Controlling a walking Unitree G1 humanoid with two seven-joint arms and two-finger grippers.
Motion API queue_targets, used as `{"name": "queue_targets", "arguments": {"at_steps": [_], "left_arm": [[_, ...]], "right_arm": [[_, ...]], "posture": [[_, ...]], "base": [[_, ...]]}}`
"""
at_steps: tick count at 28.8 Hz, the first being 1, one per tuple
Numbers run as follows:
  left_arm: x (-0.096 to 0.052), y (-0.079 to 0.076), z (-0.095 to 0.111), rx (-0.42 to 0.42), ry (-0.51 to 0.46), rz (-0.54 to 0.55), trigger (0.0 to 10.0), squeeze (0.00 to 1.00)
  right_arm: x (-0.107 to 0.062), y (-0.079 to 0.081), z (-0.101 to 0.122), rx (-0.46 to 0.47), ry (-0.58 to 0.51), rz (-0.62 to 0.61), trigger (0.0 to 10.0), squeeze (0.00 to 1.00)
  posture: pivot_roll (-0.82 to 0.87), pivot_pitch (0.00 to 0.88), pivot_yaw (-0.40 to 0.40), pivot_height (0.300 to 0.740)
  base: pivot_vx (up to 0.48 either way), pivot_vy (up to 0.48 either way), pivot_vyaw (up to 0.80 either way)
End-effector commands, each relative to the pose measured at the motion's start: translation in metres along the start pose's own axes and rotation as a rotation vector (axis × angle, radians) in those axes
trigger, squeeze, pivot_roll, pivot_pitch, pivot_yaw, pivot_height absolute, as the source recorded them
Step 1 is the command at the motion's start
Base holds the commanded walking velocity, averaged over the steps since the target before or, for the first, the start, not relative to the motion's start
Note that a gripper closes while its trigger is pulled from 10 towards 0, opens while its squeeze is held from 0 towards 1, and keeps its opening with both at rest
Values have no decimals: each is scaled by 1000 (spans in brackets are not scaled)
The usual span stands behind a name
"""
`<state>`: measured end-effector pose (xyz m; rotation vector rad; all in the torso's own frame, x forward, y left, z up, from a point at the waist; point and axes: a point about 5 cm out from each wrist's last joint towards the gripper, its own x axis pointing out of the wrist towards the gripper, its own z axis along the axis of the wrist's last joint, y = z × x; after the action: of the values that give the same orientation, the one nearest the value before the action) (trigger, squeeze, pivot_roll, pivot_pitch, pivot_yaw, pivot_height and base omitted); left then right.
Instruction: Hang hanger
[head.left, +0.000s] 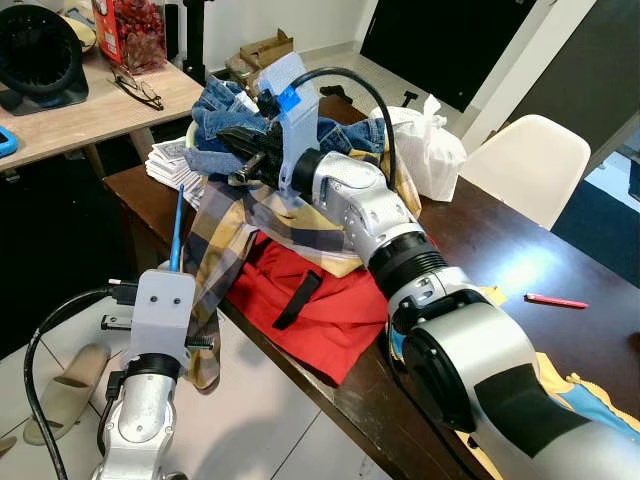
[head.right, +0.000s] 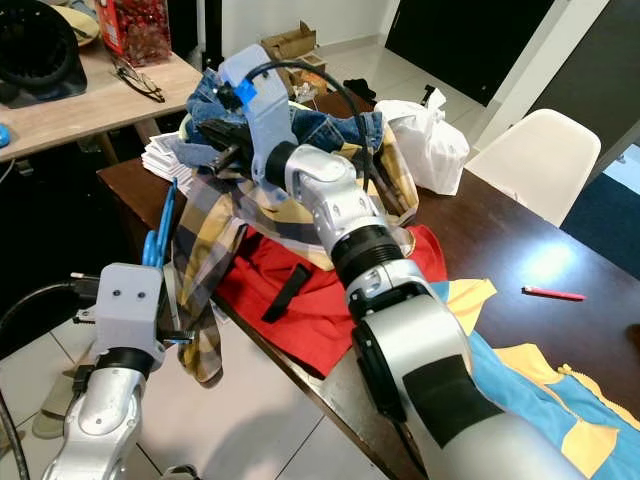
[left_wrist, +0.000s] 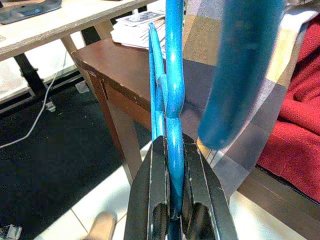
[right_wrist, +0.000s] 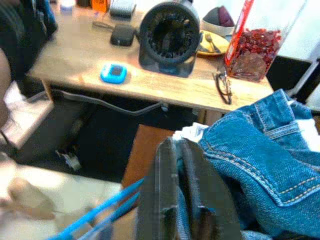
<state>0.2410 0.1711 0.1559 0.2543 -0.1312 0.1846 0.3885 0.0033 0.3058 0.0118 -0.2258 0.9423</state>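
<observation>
The blue hanger (left_wrist: 172, 75) stands upright beside the dark table's near corner, and my left gripper (left_wrist: 170, 145) is shut on its lower part. Its thin blue rod (head.left: 178, 228) rises above my left wrist, beside a plaid shirt (head.left: 225, 255) that drapes from the clothes pile over the table edge. My right gripper (head.left: 243, 152) is at the top of that pile, in front of the blue jeans (right_wrist: 260, 150). Its black fingers (right_wrist: 165, 190) are pressed together with nothing held between them.
Red cloth (head.left: 325, 305) lies on the dark table (head.left: 500, 240) under my right arm, with a white plastic bag (head.left: 428, 145), a red pen (head.left: 556, 300) and stacked papers (head.left: 172, 160). A white chair (head.left: 530, 165) stands behind. A light desk (head.left: 90, 115) holds a black fan (head.left: 40, 55) and glasses.
</observation>
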Motion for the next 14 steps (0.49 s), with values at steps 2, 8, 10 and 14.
{"name": "queue_targets", "arguments": {"at_steps": [2, 8, 10, 14], "left_arm": [[-3, -5, -1, -24, 5, -14, 10000, 0], [-2, -5, -1, -23, 6, -15, 10000, 0], [-2, -6, -1, -23, 6, -16, 10000, 0], [-2, -6, -1, -23, 6, -16, 10000, 0]], "right_arm": [[0, -4, 11, 93, -71, -25, 10000, 1000], [6, 2, 10, 101, -94, -96, 10000, 1000], [11, 9, 2, 47, -50, -126, 10000, 949], [15, 17, -10, 7, 5, -158, 10000, 0]], "posture": [[256, 113, -241, 740], [254, 113, -241, 740], [253, 117, -241, 740], [253, 117, -241, 740]], "base": [[0, 0, 0], [0, 0, 0], [0, 0, 0], [0, 0, 0]]}}
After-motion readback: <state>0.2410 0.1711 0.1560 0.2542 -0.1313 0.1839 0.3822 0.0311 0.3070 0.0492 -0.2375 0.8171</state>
